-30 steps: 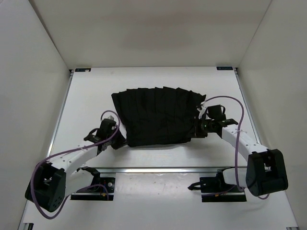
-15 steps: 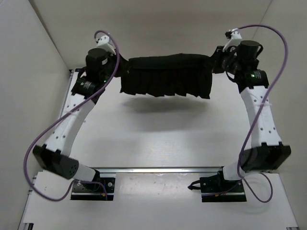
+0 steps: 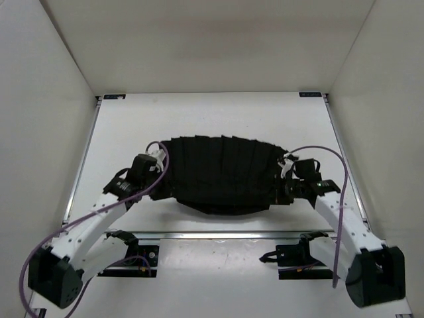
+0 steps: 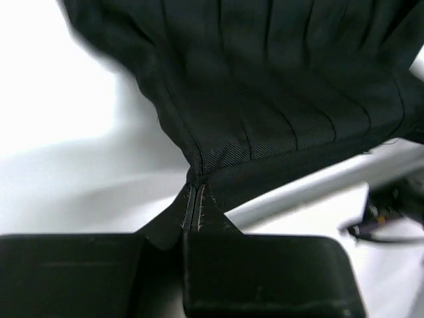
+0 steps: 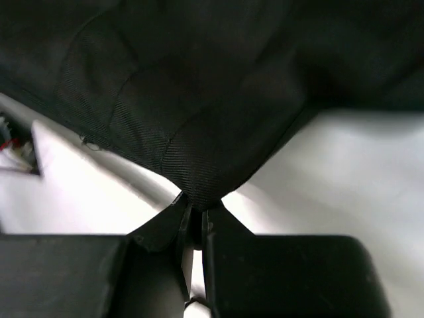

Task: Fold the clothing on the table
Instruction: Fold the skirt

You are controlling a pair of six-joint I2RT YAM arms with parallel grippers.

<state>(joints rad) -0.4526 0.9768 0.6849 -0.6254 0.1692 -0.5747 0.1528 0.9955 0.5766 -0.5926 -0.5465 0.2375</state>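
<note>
The left gripper (image 4: 195,200) and right gripper (image 5: 194,211) are each pinched tight on a near corner of the clothing (image 3: 222,173). Half a second ago it hung high and far back; now it's spread low across the table (image 3: 218,116).

Bright, even light blows the table (image 4: 59,99) white in both wrist views, whose far edges blur.
</note>
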